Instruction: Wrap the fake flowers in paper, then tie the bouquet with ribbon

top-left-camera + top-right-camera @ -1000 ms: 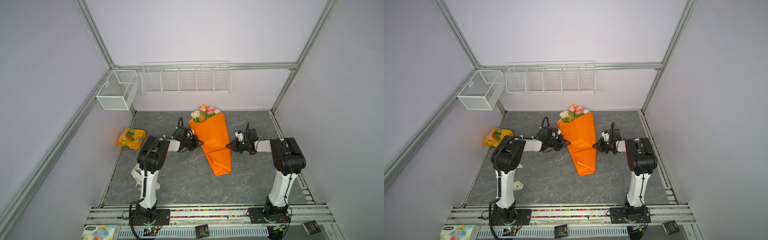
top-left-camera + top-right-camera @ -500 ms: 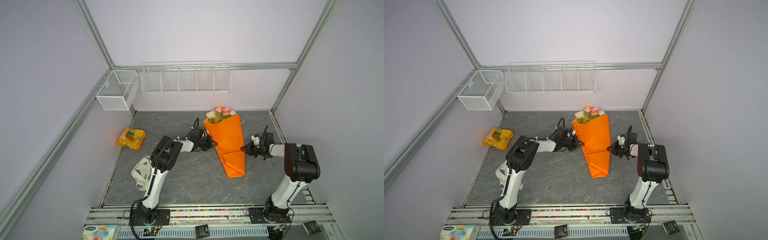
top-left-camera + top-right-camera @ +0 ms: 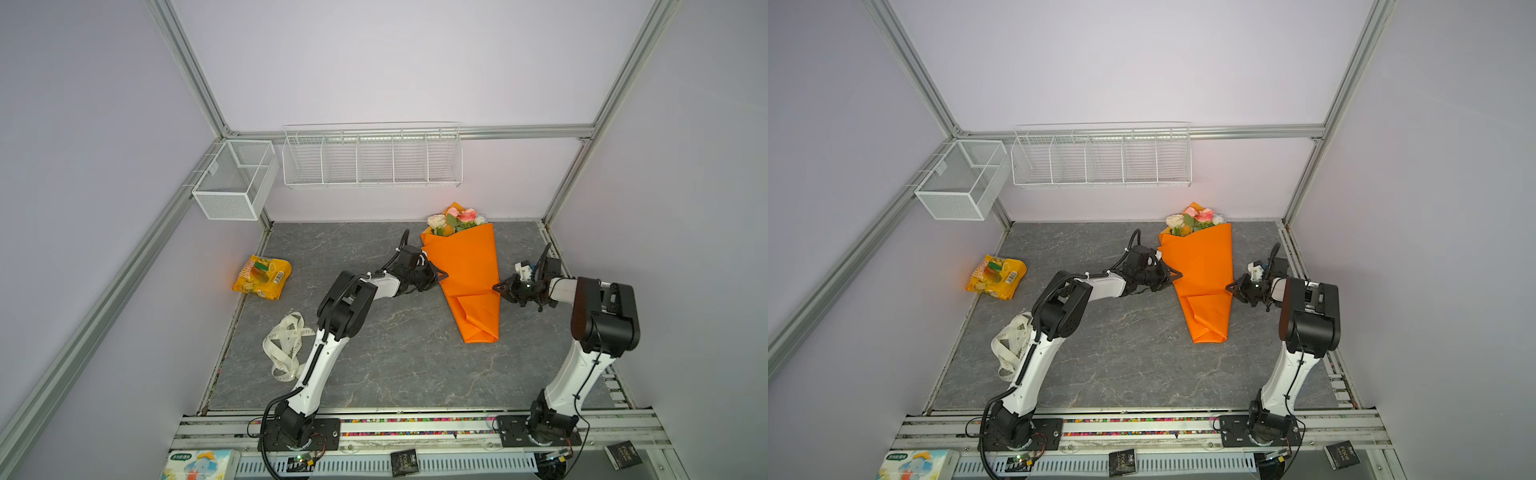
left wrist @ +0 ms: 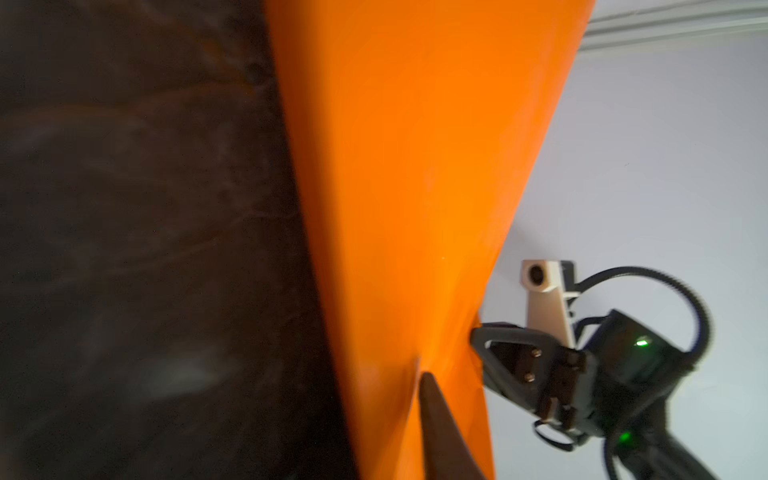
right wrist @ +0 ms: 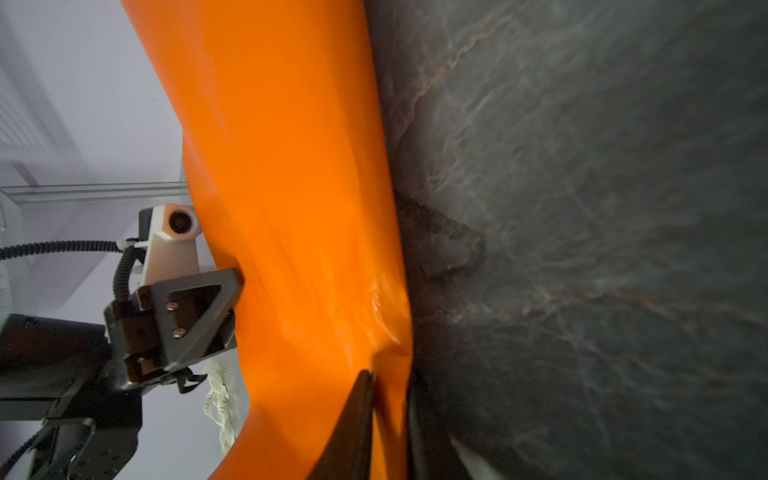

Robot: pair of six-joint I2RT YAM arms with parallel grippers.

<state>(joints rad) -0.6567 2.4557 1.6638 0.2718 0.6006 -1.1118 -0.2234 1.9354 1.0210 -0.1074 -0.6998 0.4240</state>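
The bouquet of fake flowers (image 3: 473, 270) (image 3: 1204, 266) lies on the grey table at the back right, wrapped in an orange paper cone, with pink and cream blooms (image 3: 455, 220) at the far end. My left gripper (image 3: 443, 275) (image 3: 1177, 275) meets the cone's left edge. In the left wrist view one finger (image 4: 436, 415) lies on the paper (image 4: 395, 166); the other is hidden behind it. My right gripper (image 3: 496, 287) (image 5: 388, 374) is at the cone's right edge, its jaws slightly parted with the paper's edge (image 5: 291, 187) between them.
A cream printed ribbon (image 3: 286, 345) lies loose beside the left arm's base link. A yellow snack bag (image 3: 262, 277) sits at the table's left edge. One white wire basket hangs on the back wall and another on the left wall. A tissue pack (image 3: 199, 465) lies at the front left.
Both grippers and the bouquet have shifted to the right across the table. The left arm has stretched out, uncovering the ribbon.
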